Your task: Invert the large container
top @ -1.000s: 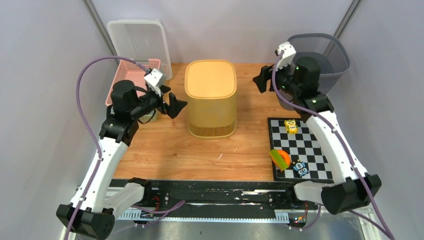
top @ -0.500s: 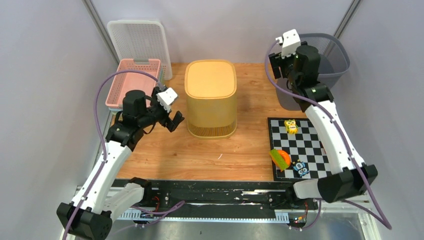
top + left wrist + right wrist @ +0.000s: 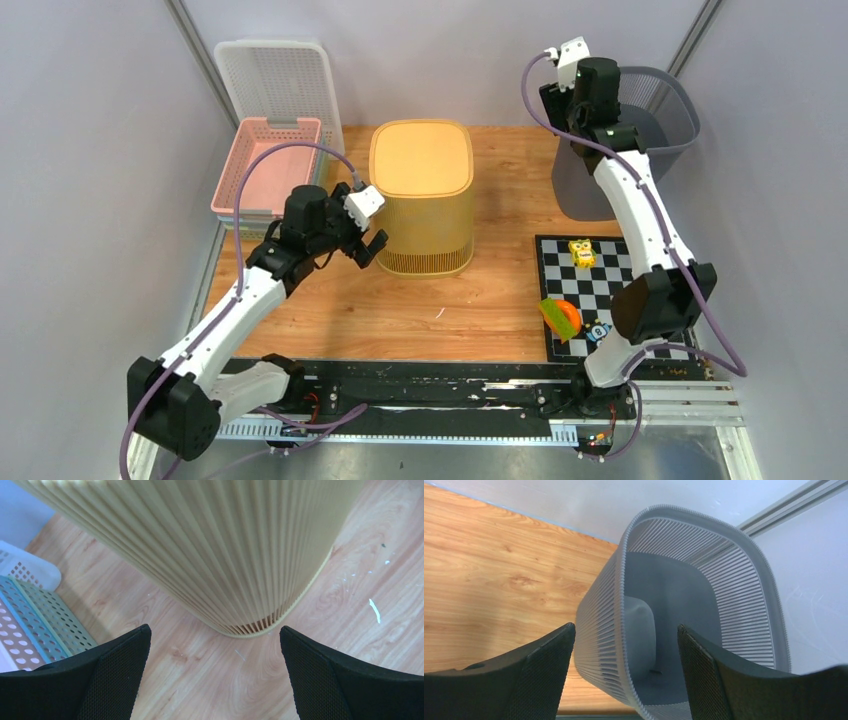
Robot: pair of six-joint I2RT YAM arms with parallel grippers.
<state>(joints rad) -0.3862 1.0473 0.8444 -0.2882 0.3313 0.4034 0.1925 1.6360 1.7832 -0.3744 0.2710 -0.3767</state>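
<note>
Left claw (image 3: 214, 632): wide open, empty, flanking yellow bin (image 3: 200, 545) base, centre frame
Right claw (image 3: 625, 627): wide, astride grey bin (image 3: 704, 580) rim; contact unclear

The large yellow container (image 3: 210, 555) looked like matt plastic, finely ribbed down its wall; the grey bin (image 3: 744, 580) was ribbed plastic too (smoother across its floor). The tabletop (image 3: 350, 580) showed satin, lightly scuffed wood grain.
</note>
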